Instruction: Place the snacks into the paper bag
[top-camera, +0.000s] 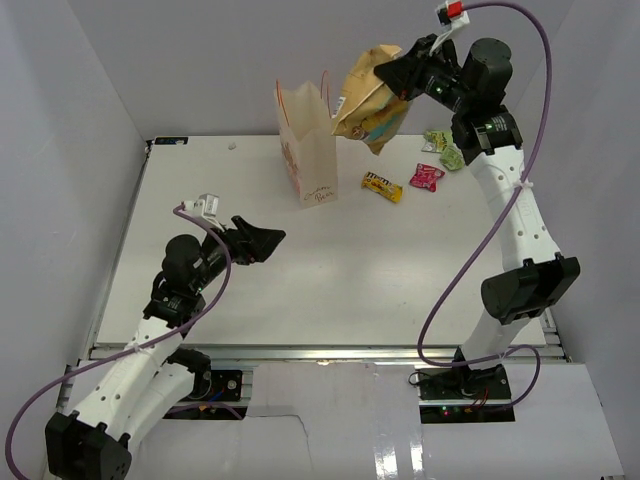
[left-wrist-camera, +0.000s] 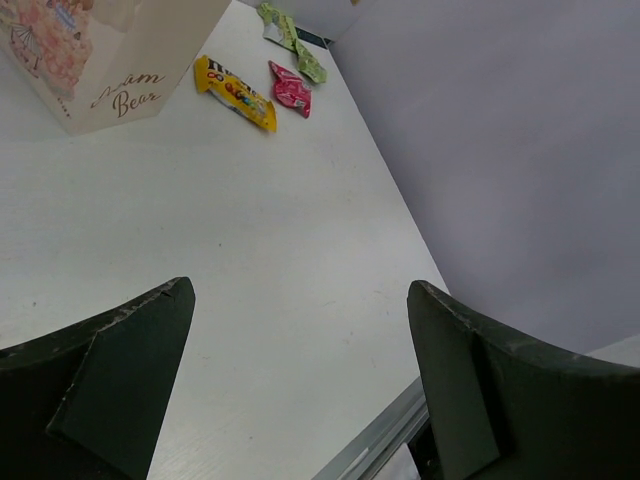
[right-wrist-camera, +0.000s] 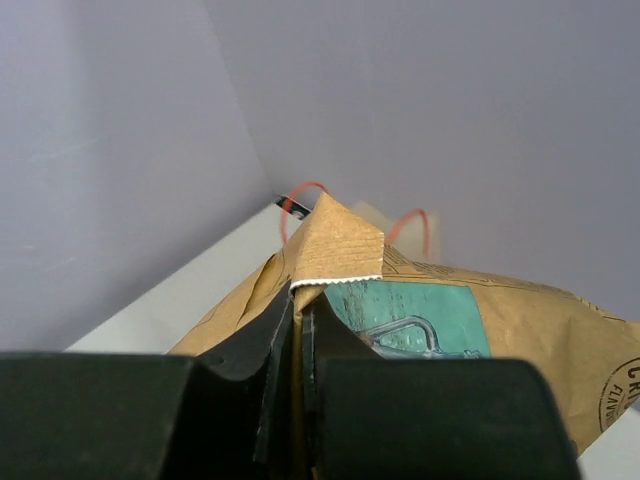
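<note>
At the far side, the paper bag (top-camera: 308, 150) stands upright, the chip bag (top-camera: 370, 105) hangs just right of its mouth, pinched at its seam by the right gripper (top-camera: 385, 72), which should centre it over the opening before lowering; the left gripper (top-camera: 262, 240) gapes empty.

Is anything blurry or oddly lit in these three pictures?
Top view: even light, faint shadows, all sharp. Left wrist view: left fingers dark, paper bag lettering readable. Right wrist view: right fingers nearly black, chip bag print clear.
</note>
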